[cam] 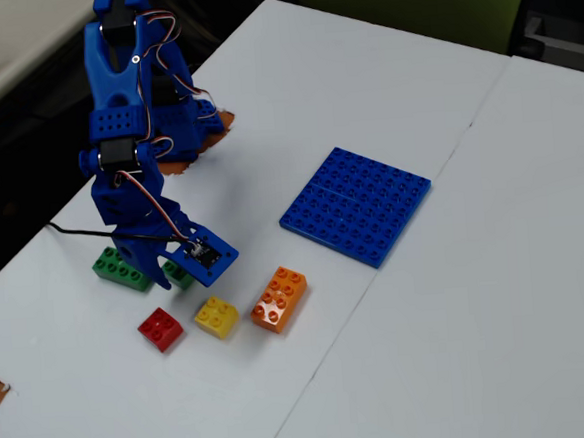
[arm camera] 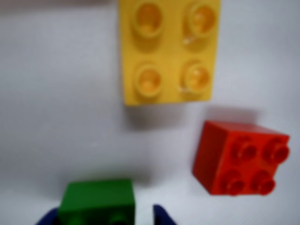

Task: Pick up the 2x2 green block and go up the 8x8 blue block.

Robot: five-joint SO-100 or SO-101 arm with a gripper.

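The 2x2 green block (arm camera: 98, 199) sits at the bottom edge of the wrist view, on the white table. My gripper (arm camera: 105, 218) is open, with one blue fingertip (arm camera: 49, 218) against the block's left side and the other (arm camera: 161, 215) a small gap from its right side. In the fixed view the gripper (cam: 170, 273) is down at the table and hides most of the green block (cam: 180, 276). The 8x8 blue block (cam: 356, 204) lies flat to the right, well apart from the arm.
A yellow 2x2 brick (arm camera: 168, 51) (cam: 217, 316) and a red 2x2 brick (arm camera: 239, 157) (cam: 160, 328) lie just in front of the green block. An orange 2x4 brick (cam: 280, 299) lies right of them. A longer green brick (cam: 118, 268) lies left of the gripper.
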